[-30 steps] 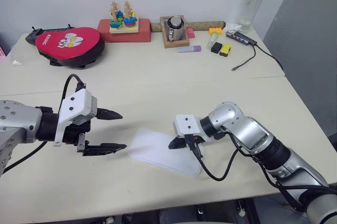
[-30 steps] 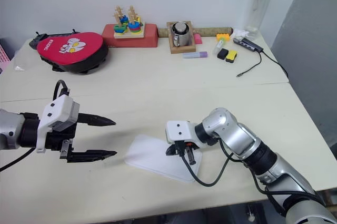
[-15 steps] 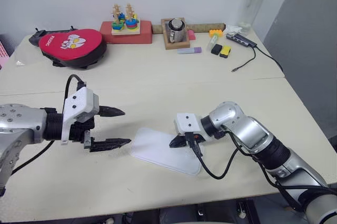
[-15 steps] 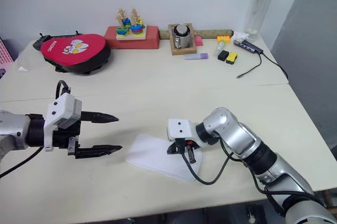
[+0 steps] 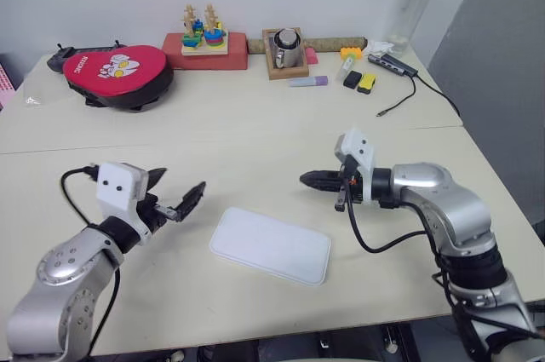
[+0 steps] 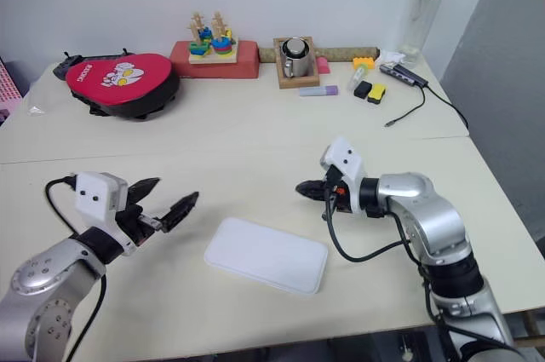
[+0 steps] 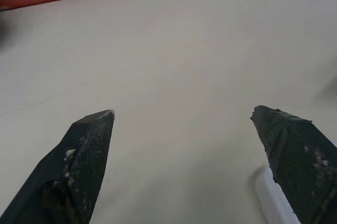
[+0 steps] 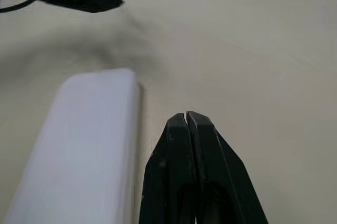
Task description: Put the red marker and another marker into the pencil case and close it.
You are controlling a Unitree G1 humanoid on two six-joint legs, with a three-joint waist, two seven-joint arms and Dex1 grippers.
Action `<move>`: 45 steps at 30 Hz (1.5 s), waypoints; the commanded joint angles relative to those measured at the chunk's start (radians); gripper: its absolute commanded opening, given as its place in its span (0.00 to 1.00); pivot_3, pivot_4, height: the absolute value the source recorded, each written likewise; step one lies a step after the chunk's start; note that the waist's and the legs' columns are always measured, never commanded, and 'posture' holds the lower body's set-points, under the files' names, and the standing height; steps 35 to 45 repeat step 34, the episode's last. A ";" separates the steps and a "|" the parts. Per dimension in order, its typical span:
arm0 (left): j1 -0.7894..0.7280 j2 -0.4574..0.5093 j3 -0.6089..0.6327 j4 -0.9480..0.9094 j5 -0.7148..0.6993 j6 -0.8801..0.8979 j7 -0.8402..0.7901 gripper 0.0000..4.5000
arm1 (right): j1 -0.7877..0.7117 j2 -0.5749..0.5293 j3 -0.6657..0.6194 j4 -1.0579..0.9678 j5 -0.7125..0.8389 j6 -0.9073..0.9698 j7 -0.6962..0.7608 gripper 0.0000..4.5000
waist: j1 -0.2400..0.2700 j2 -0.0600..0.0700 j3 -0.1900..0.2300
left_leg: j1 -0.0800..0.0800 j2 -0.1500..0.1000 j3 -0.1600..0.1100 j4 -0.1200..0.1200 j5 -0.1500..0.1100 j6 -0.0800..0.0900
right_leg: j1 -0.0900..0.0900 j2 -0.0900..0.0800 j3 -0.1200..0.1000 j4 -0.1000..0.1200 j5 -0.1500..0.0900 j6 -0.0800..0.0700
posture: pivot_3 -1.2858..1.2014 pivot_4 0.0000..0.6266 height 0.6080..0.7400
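Note:
The pencil case [image 5: 270,245] lies shut and flat on the table near the front edge, and it also appears in the right wrist view [image 8: 84,145]. My right gripper [image 5: 305,179] is shut on nothing and hovers just past the case's far right corner, pointing left. To the left of the case, clear of it, my left gripper [image 5: 179,189] is open and empty, with its fingers [image 7: 87,147] spread wide. The red marker and the other marker are hidden or out of view.
Along the back stand a red pad [image 5: 117,76], a stacking toy on a red block [image 5: 204,38], a wooden tray with a metal cup [image 5: 285,51], a purple marker [image 5: 306,82], small yellow and black items [image 5: 359,81], a cabled hub [image 5: 393,66] and a bottle [image 5: 415,0].
My right gripper has lifted off the case and drawn back to the right, still shut. My left gripper has swung down and rolled, still open. The case now lies flat.

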 commanded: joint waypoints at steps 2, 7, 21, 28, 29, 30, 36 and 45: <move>0.006 -0.092 0.053 -0.062 -0.005 0.005 0.143 1.00 | 0.077 0.082 -0.097 -0.041 0.013 0.005 -0.179 0.00 | 0.001 0.000 0.000 | 0.001 0.000 0.001 0.000 0.000 0.000 | 0.000 0.000 0.001 0.000 -0.001 0.002 | 0.52 0.24 1.00; 0.051 -0.112 0.059 -0.028 0.073 -0.068 0.188 1.00 | 0.158 0.130 -0.142 0.031 -0.067 -0.202 -0.324 0.00 | 0.001 -0.001 -0.001 | 0.003 0.000 0.002 0.001 0.000 0.000 | 0.002 0.001 0.002 -0.001 0.002 0.002 | 0.52 0.24 1.00; 0.139 -0.212 0.020 -0.003 0.075 -0.140 0.214 1.00 | 0.349 0.137 -0.129 0.120 -0.201 -0.601 -0.453 0.00 | 0.003 -0.001 -0.001 | 0.002 0.000 0.003 0.000 0.000 0.000 | 0.002 0.000 0.003 -0.003 0.001 0.002 | 0.52 0.24 1.00; 0.132 -0.197 0.014 0.021 0.076 -0.152 0.201 1.00 | 0.326 0.150 -0.140 0.132 -0.187 -0.590 -0.473 0.00 | -0.002 -0.002 -0.002 | 0.003 0.000 0.004 0.000 0.000 0.000 | 0.002 0.000 0.004 -0.002 -0.002 -0.004 | 0.52 0.24 1.00; 0.131 -0.193 0.016 0.029 0.079 -0.154 0.197 1.00 | 0.324 0.149 -0.139 0.141 -0.190 -0.595 -0.474 0.00 | -0.002 -0.002 -0.002 | 0.003 0.000 0.004 0.000 0.000 0.000 | 0.002 0.000 0.004 -0.002 -0.002 -0.004 | 0.52 0.24 1.00; 0.141 -0.186 0.014 0.035 0.089 -0.164 0.188 1.00 | 0.324 0.149 -0.139 0.151 -0.193 -0.603 -0.475 0.00 | -0.002 -0.002 -0.002 | 0.003 0.000 0.004 0.000 0.000 0.000 | 0.002 0.000 0.004 -0.002 -0.002 -0.004 | 0.52 0.24 1.00; 0.176 -0.179 0.007 0.040 0.097 -0.201 0.160 1.00 | 0.320 0.149 -0.142 0.176 -0.196 -0.619 -0.480 0.00 | -0.002 -0.002 -0.002 | 0.002 0.000 0.004 0.000 0.000 0.000 | 0.002 0.000 0.004 -0.003 -0.002 -0.004 | 0.52 0.24 1.00; 0.176 -0.179 0.007 0.040 0.097 -0.201 0.160 1.00 | 0.320 0.149 -0.142 0.176 -0.196 -0.619 -0.480 0.00 | -0.002 -0.002 -0.002 | 0.002 0.000 0.004 0.000 0.000 0.000 | 0.002 0.000 0.004 -0.003 -0.002 -0.004 | 0.52 0.24 1.00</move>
